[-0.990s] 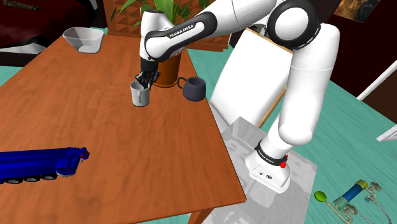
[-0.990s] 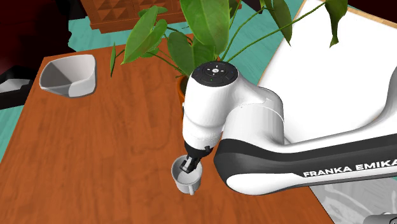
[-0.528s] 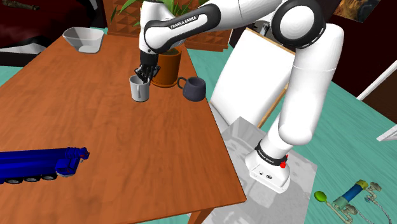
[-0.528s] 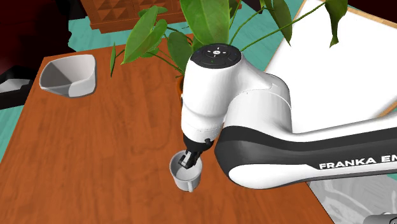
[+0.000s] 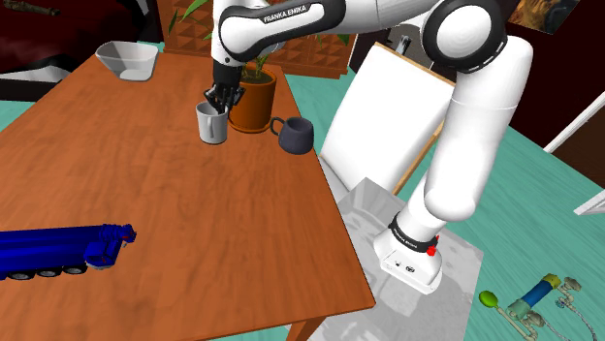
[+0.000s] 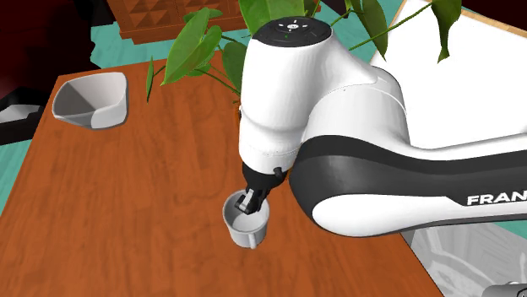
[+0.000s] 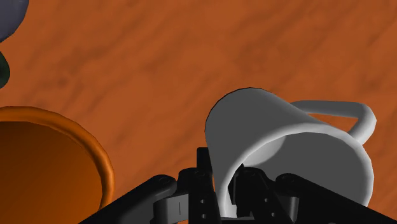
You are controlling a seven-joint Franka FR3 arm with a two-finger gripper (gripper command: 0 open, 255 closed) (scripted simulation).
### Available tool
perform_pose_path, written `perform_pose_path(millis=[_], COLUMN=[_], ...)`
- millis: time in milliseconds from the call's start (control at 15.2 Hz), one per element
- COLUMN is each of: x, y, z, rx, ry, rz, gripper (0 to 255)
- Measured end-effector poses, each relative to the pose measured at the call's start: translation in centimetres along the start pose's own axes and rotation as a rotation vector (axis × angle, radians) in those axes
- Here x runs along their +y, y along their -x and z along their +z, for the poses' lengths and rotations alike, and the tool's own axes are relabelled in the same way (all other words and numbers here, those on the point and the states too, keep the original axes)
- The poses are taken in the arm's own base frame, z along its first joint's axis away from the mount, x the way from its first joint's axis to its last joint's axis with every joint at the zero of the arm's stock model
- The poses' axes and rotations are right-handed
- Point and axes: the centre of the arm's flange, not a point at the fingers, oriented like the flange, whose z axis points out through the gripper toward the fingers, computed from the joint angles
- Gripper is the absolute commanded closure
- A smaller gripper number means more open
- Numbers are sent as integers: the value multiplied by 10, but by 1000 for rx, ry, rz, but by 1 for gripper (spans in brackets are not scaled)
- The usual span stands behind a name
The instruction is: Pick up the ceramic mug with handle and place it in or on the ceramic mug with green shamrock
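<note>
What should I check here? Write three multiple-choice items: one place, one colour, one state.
1. In the shoulder view, where does the dark mug stand?
A. right of the pot
B. left of the pot
C. inside the pot

2. Which colour is the pot?
A. green
B. orange
C. white

3. The pincer is:
A. open
B. shut on the grey mug
C. shut on nothing

Key: 1 A, it stands just off the pot's right side. 2 B, the pot's wall shows orange. 3 B, the wrist view shows the grey mug's wall clasped.
</note>
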Motion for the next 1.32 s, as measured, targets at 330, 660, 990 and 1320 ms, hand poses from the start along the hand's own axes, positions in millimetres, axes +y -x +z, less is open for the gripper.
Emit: perform_pose_path(millis=[330,660,990,1320], x=[-3,-5,-6,6], y=[-3,-3,-6,-2], z=[-27,-53,-78,-98], rx=[0,0,0,0], ry=[0,0,0,0], rz=[0,0,0,0], gripper=[255,255,255,255])
